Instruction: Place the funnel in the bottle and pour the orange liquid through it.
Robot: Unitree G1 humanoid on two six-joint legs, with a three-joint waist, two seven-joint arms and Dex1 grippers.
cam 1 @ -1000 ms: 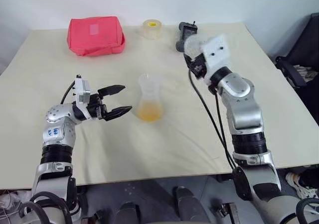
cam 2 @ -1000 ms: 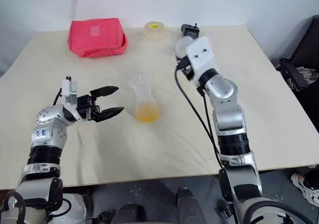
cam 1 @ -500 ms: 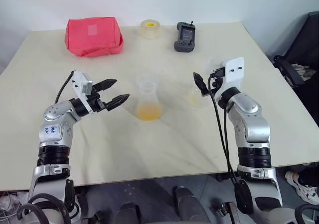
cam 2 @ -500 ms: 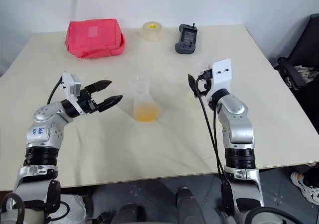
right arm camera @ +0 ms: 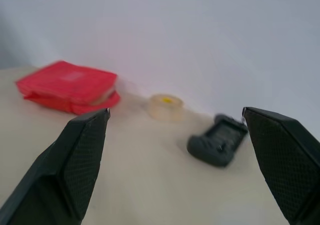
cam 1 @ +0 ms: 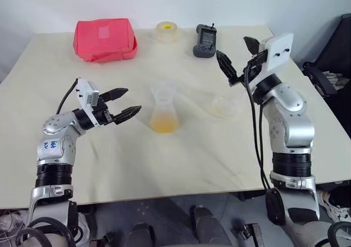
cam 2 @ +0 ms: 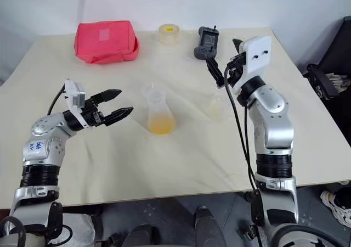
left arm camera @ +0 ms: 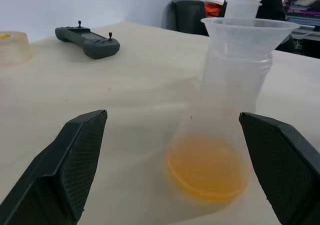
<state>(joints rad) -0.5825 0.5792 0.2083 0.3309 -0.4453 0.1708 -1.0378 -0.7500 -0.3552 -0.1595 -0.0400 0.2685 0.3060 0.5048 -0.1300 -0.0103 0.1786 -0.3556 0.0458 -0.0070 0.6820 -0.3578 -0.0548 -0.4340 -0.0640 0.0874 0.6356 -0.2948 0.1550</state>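
Translucent bottle (cam 1: 164, 112) with funnel (left arm camera: 248, 27) just beside the spread left tool (cam 1: 128, 104), untouched; right tool (cam 1: 237, 56) spread, empty

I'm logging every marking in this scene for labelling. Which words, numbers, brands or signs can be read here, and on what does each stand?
None can be read with certainty.
Blue handwritten marks on the left forearm: too small to read.
Pale patch on the red pouch: no legible text.
Dark handheld controller: screen and markings too small to read.
Tape roll, bottle, funnel: no print visible.
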